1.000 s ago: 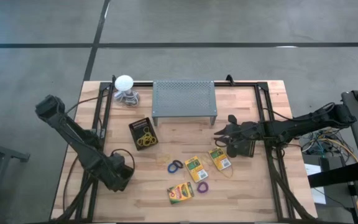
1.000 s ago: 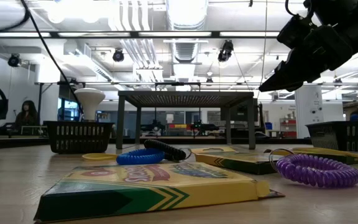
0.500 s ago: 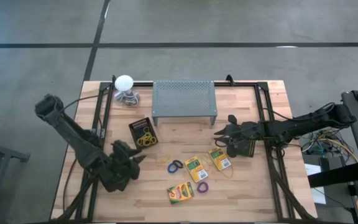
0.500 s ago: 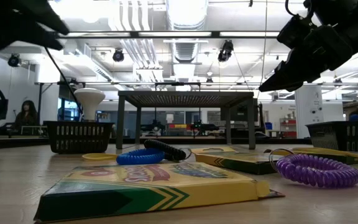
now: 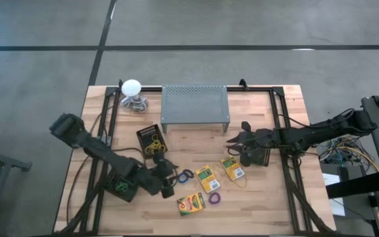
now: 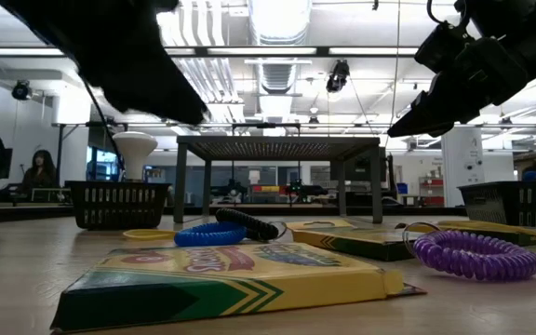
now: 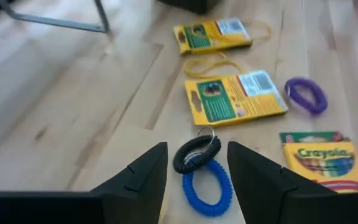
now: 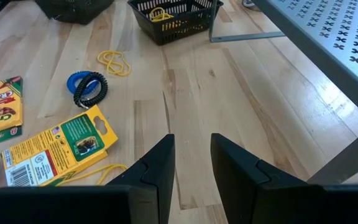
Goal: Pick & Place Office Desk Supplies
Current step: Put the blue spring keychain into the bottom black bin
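Crayon boxes and coil loops lay loose on the wooden table [image 5: 255, 197].

We saw the left gripper [image 5: 171, 178], fingers spread, hovering just beside the blue loop [image 5: 186, 176] and black loop [image 7: 196, 152]; three crayon boxes [image 5: 208, 178] and a purple loop [image 5: 214, 197] lay nearby. The right gripper [image 5: 232, 143], fingers slightly apart and holding nothing, hung before the grey perforated stand [image 5: 195, 105]. A black basket [image 5: 151, 140] held yellow rubber bands.

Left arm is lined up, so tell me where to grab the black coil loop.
Take the black coil loop across its far arc, coming straight down. It lies tilted, overlapping the blue coil loop at its near side; the far arc is clear. The left end effector is open above it.
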Available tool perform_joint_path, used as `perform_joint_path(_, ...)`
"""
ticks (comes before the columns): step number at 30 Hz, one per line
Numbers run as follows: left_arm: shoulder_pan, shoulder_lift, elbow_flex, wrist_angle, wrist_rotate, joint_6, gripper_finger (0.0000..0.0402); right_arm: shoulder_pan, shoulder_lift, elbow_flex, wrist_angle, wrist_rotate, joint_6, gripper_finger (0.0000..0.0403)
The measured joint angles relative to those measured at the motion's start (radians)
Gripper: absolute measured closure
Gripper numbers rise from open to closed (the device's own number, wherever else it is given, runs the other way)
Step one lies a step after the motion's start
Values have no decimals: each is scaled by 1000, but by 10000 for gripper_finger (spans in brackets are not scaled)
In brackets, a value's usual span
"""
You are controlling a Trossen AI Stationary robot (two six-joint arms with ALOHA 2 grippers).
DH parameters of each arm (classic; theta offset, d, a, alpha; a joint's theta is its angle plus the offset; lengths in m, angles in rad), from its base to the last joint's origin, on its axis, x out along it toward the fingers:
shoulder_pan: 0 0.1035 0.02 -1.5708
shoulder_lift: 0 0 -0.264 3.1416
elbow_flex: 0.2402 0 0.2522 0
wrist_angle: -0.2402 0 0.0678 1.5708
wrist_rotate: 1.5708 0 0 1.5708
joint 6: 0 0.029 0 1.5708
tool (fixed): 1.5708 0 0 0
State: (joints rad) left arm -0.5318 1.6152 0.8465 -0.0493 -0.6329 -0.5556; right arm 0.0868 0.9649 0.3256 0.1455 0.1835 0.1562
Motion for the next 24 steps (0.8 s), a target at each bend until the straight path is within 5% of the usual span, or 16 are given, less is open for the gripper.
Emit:
perform_joint_path(9, 33, 153, 35, 43, 138, 21, 227, 0, 0, 0, 0, 0, 0, 303)
perform_joint_path(18, 36, 316, 109, 57, 199, 227, 227, 0, 0, 0, 0, 0, 0, 303)
perform_joint_path(24, 53, 330, 123, 44, 209, 108, 227, 0, 0, 0, 0, 0, 0, 303)
